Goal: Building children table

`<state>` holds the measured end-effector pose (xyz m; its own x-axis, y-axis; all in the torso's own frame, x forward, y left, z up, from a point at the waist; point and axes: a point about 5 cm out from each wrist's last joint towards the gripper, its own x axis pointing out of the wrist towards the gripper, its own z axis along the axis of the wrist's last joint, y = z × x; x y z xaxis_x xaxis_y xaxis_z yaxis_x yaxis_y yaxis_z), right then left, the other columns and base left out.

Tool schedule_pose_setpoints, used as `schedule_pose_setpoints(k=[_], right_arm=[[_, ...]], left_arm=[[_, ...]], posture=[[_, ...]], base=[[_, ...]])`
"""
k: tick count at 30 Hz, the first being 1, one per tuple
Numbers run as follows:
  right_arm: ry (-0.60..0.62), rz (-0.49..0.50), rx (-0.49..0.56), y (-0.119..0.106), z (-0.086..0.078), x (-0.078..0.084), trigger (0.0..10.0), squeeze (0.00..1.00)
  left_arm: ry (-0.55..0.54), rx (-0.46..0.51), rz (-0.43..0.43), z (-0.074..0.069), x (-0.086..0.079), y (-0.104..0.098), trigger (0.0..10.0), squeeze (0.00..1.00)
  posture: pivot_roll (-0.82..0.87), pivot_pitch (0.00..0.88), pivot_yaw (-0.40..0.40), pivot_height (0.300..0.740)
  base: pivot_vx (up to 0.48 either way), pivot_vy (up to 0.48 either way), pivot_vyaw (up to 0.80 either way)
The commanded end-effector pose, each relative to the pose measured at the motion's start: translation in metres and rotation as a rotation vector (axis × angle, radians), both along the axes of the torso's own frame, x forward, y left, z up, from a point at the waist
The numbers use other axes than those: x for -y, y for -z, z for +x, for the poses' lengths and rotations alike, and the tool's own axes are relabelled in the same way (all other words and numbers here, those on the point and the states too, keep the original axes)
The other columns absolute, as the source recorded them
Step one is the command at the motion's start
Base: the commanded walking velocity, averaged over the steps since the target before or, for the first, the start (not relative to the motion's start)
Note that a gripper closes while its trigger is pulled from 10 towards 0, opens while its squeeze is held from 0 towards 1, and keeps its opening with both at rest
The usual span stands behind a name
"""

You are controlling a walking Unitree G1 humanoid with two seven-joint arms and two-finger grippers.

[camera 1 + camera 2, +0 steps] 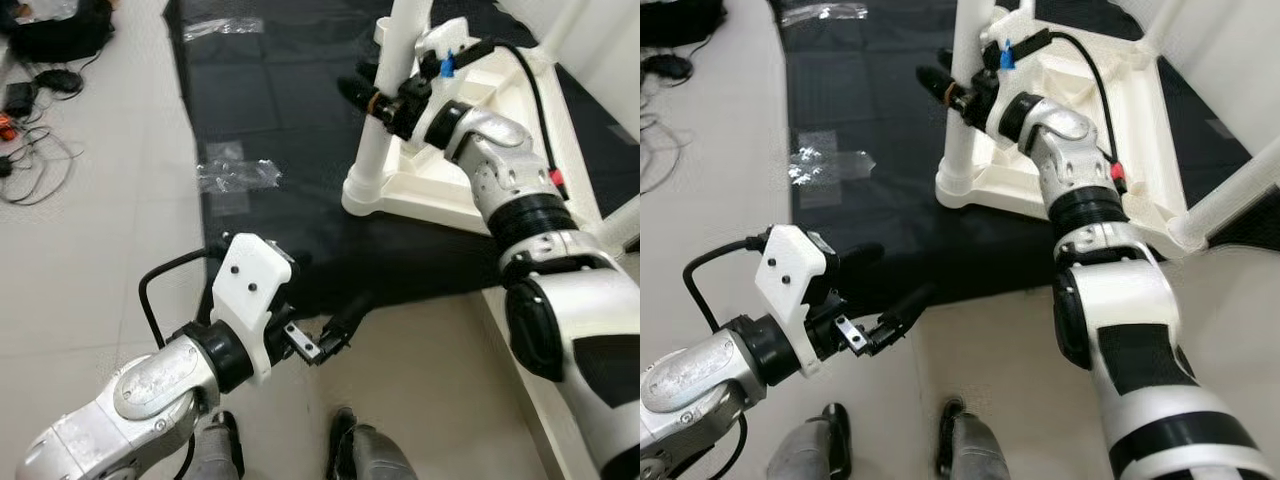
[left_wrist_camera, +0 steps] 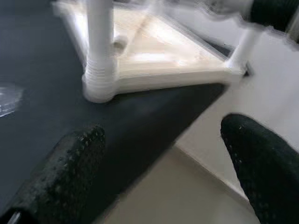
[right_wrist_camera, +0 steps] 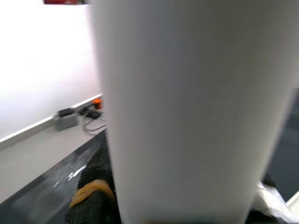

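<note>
A white children's table (image 1: 440,195) lies upside down on a black mat (image 1: 270,90), with its legs pointing up. My right gripper (image 1: 378,100) is shut on the white leg (image 1: 370,160) at the table's near left corner, about halfway up. In the right wrist view that leg (image 3: 187,112) stands right against the camera. My left gripper (image 1: 885,282) hovers low over the mat's front edge, open with nothing between its fingers. The left wrist view shows its two black fingers (image 2: 70,168) spread wide, facing the same leg (image 2: 99,42) at its threaded base.
Clear plastic wrap (image 1: 235,175) lies on the mat left of the table. Cables and small devices (image 1: 35,95) lie on the pale floor at the far left. Another table leg (image 1: 1240,190) slants up at the right. A person's feet (image 1: 350,450) stand on the tiles.
</note>
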<state>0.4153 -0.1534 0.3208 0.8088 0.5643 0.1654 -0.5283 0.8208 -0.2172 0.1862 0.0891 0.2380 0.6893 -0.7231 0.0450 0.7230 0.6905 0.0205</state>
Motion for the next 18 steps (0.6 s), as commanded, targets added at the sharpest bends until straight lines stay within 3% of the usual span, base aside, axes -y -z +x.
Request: schedule_pose_setpoints(k=[1, 3, 8, 16, 18], right_arm=[[0.111, -0.036, -0.272, 0.073, 0.003, 0.01, 10.0, 0.0], [0.111, -0.036, -0.272, 0.073, 0.003, 0.01, 10.0, 0.0], [0.336, 0.046, -0.282, 0.073, 0.007, 0.023, 10.0, 0.0], [0.444, 0.089, -0.289, 0.073, 0.009, 0.028, 10.0, 0.0], [0.497, 0.139, -0.29, 0.071, 0.01, 0.028, 10.0, 0.0]], left_arm=[[0.033, 0.008, 0.007, -0.003, 0.004, -0.001, 10.0, 0.0], [0.033, 0.008, 0.007, -0.003, 0.004, -0.001, 10.0, 0.0], [0.038, 0.005, 0.004, -0.005, 0.005, -0.001, 10.0, 0.0], [0.04, 0.006, 0.005, -0.005, 0.005, 0.0, 10.0, 0.0], [0.04, 0.007, 0.005, -0.006, 0.005, 0.0, 10.0, 0.0]], posture=[[0.07, 0.332, -0.104, 0.74], [0.07, 0.332, -0.104, 0.74], [0.07, 0.32, -0.106, 0.74], [0.08, 0.317, -0.105, 0.74], [0.08, 0.315, -0.105, 0.74]], base=[[0.0, 0.0, 0.0], [0.0, 0.0, 0.0], [0.0, 0.0, 0.0], [0.0, 0.0, 0.0], [0.0, 0.0, 0.0]])
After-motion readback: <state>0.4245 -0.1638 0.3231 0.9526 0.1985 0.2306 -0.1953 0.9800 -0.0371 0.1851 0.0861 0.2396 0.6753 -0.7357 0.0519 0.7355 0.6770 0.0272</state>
